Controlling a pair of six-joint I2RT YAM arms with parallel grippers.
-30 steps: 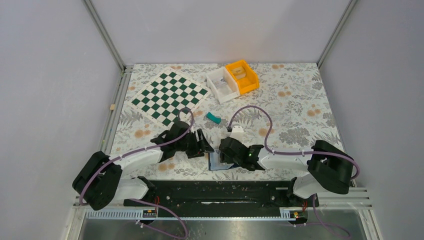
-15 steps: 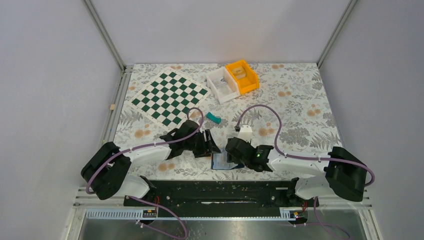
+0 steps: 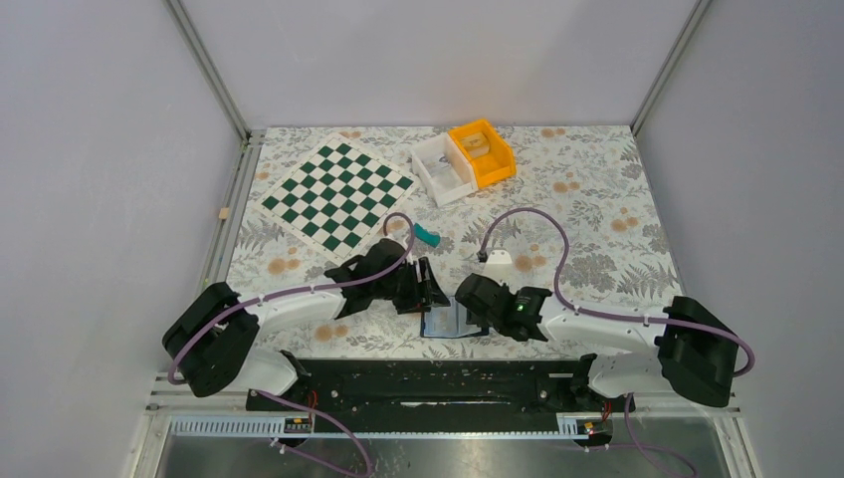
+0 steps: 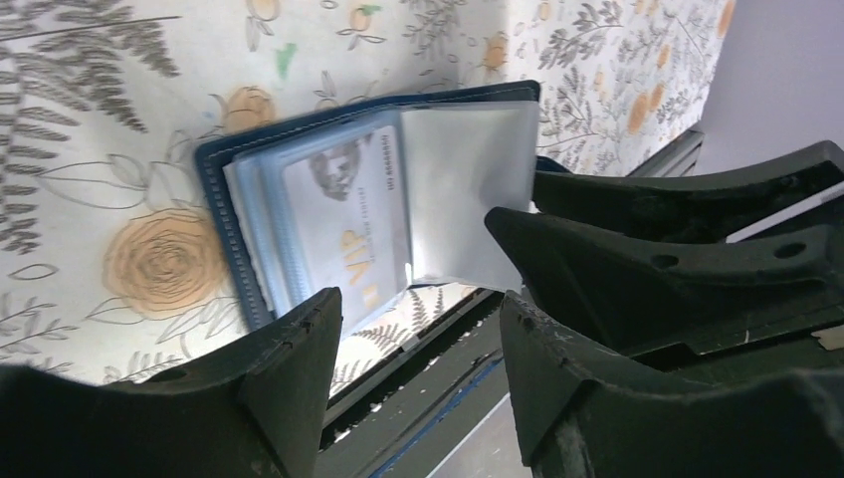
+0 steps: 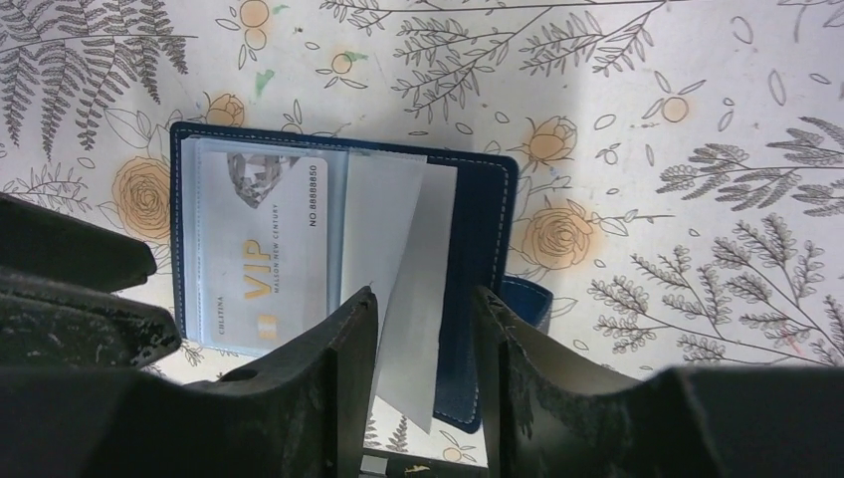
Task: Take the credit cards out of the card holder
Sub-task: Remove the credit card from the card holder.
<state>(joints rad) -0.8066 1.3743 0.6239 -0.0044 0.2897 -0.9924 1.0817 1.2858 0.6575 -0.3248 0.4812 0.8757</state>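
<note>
The card holder (image 5: 480,249) is a navy wallet lying open on the floral table near the front edge (image 3: 438,325). A pale VIP credit card (image 5: 264,249) sits in its left clear sleeve, also seen in the left wrist view (image 4: 348,224). Clear plastic sleeve pages stand partly turned over the middle, their near ends sticking past the wallet's edge. My right gripper (image 5: 423,297) is open just above, its fingers either side of those pages with a gap showing. My left gripper (image 4: 418,324) is open and empty above the wallet's back left corner.
A green-and-white chessboard (image 3: 336,191) lies at the back left. A white bin (image 3: 442,169) and an orange bin (image 3: 482,151) stand at the back centre. A small teal block (image 3: 427,235) lies just beyond the grippers. The black base rail (image 3: 428,383) runs just in front of the wallet.
Both arms have shifted rightward over the last second, the left gripper closing in on the wallet. The right gripper's fingers have narrowed slightly around the clear pages.
</note>
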